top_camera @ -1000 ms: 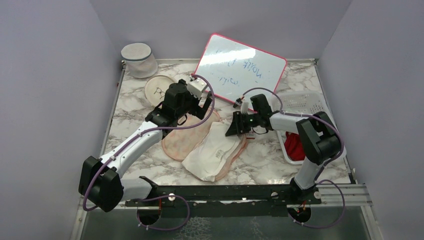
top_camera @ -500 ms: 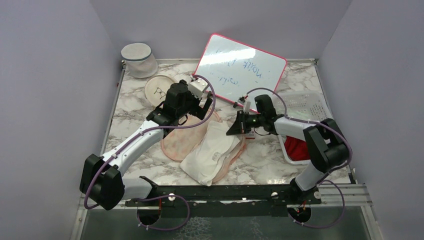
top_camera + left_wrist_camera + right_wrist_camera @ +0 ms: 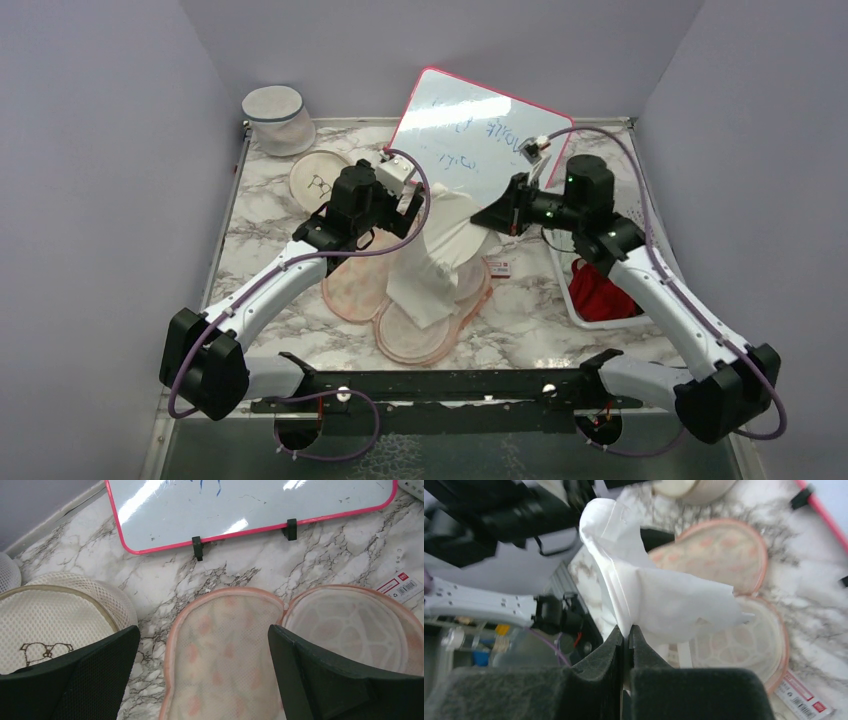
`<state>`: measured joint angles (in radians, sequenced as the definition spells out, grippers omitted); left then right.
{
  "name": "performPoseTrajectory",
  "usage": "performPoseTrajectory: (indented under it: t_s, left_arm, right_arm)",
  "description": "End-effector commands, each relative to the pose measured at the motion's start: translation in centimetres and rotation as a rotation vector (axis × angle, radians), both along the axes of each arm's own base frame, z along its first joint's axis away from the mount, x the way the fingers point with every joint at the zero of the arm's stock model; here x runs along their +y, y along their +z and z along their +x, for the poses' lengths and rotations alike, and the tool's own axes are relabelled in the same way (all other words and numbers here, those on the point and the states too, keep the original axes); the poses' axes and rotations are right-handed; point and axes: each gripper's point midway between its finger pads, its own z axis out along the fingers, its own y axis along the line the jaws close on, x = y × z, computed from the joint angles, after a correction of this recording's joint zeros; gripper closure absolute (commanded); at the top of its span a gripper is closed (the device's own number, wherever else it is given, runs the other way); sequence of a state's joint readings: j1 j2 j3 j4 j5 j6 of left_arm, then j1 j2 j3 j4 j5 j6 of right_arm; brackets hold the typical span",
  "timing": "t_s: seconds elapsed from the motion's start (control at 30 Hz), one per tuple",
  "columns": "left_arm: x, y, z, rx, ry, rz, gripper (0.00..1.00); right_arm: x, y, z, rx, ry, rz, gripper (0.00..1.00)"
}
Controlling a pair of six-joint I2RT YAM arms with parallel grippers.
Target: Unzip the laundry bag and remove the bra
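Note:
The laundry bag (image 3: 352,290) lies flat mid-table, a two-lobed translucent mesh pouch with pinkish edging. Peach spots pattern the mesh of the left lobe. My left gripper (image 3: 368,232) is open and hovers over that lobe, with its fingers (image 3: 70,680) on either side of it. My right gripper (image 3: 480,220) is shut on a white fabric layer (image 3: 440,250) and holds it raised above the right lobe. From its wrist view the jaws (image 3: 626,630) pinch the fabric's edge (image 3: 659,595). I cannot tell where the fabric joins the bag.
A pink-framed whiteboard (image 3: 480,130) leans at the back. A round cream disc with a bra icon (image 3: 318,178) and a white mesh cylinder (image 3: 275,118) sit back left. A white basket (image 3: 610,205) at right holds a red cloth (image 3: 598,295). A small label (image 3: 497,266) lies beside the bag.
My right gripper has risen and swung back to the right, lifting the white fabric off the bag's right lobe. The left gripper has stayed in place.

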<state>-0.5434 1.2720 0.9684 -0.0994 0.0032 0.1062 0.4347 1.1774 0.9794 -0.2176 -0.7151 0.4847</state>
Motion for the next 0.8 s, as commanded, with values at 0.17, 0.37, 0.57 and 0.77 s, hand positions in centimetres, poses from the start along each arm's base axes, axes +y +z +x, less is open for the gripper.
performPoseTrajectory:
  t_s: [0.17,0.37,0.57,0.77]
  left_arm:
    - [1.3,2.4,0.6,-0.052,0.074,-0.015,0.04]
    - [1.5,2.7,0.5,-0.059,0.085,-0.015,0.04]
    - [1.4,2.8,0.5,-0.058,0.078,-0.022,0.04]
    - [1.2,2.5,0.6,-0.048,0.075,-0.021,0.04]
  right_arm:
    - [-9.1,11.3,2.4,-0.125,-0.623,-0.054,0.99]
    - [-18.6,15.8,2.4,-0.181,-1.139,-0.070,0.99]
    - [-27.2,18.6,0.7,-0.249,-1.584,-0.170,0.99]
    - [-29.8,20.8,0.6,-0.336,-1.750,-0.229,0.99]
